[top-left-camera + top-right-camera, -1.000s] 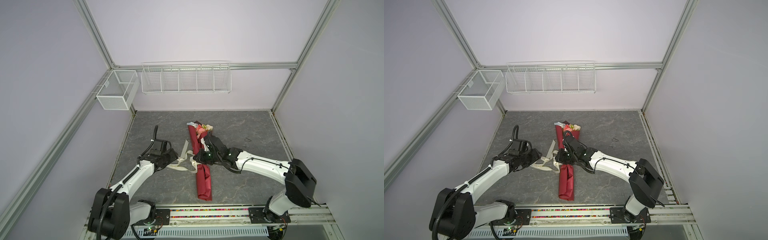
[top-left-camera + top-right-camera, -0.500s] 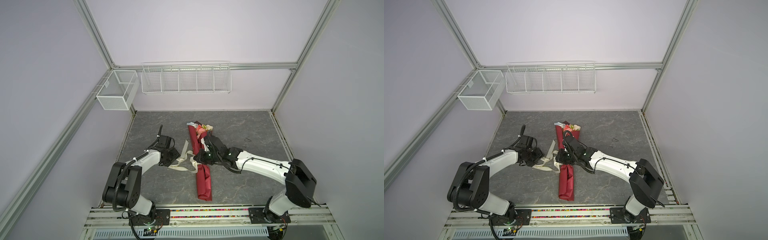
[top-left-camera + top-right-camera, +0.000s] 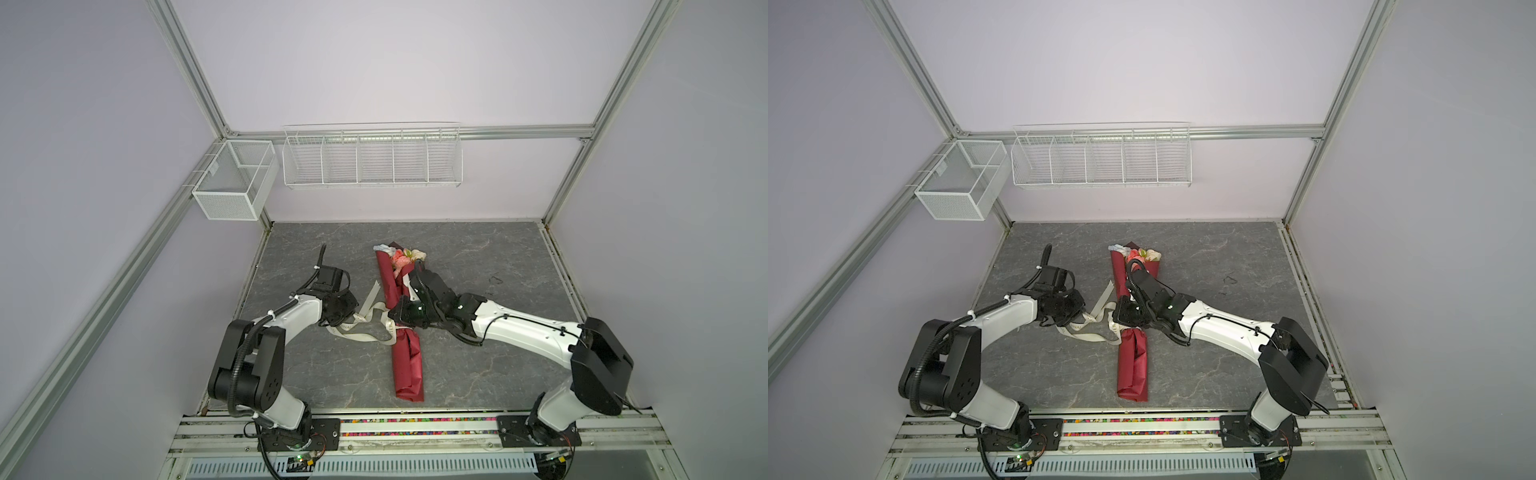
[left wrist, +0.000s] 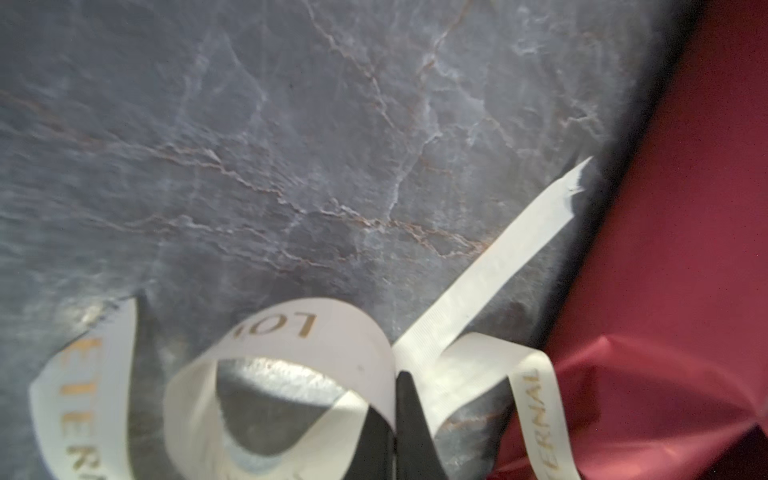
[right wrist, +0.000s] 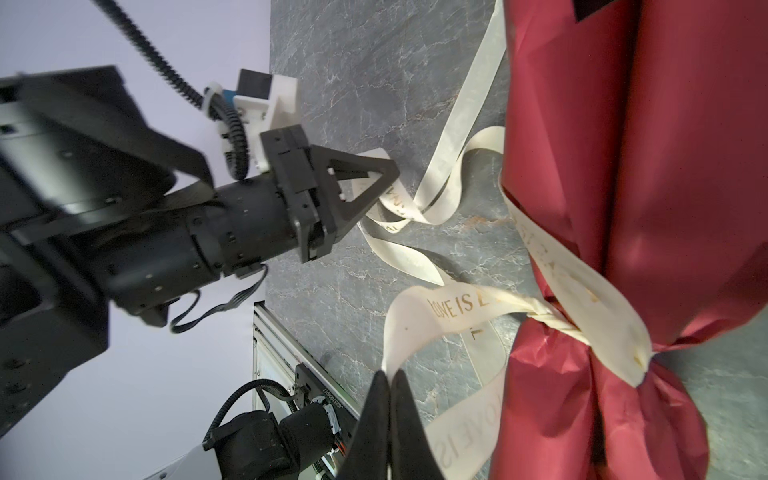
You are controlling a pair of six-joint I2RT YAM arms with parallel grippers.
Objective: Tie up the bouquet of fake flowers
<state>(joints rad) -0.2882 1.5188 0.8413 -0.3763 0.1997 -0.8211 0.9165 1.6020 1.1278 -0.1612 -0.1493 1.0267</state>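
The bouquet of fake flowers (image 3: pixel 409 357) (image 3: pixel 1133 365) lies lengthwise on the grey table, wrapped in dark-red paper (image 5: pixel 665 166) (image 4: pixel 685 249). Its pink and peach blooms (image 3: pixel 401 259) point toward the back wall. A cream printed ribbon (image 3: pixel 365 328) (image 3: pixel 1088 332) (image 5: pixel 457 305) is knotted round its waist, and its loops trail to the left. My left gripper (image 3: pixel 348 314) (image 3: pixel 1077 316) (image 4: pixel 395 386) (image 5: pixel 386 176) is shut on a ribbon loop (image 4: pixel 311 328). At the bouquet's waist, my right gripper (image 3: pixel 392 318) (image 3: pixel 1115 320) (image 5: pixel 390 374) is shut on another ribbon loop.
A white wire rack (image 3: pixel 372 162) hangs on the back wall and a mesh basket (image 3: pixel 232 183) on the left wall, above the table. A metal rail (image 3: pixel 415 424) carrying both arm bases runs along the front edge. A small dark squiggle (image 3: pixel 494 279) lies on the table's right.
My left arm folded its elbow upward and brought its gripper onto the ribbon, where the jaws closed. The right arm and the bouquet stayed put.
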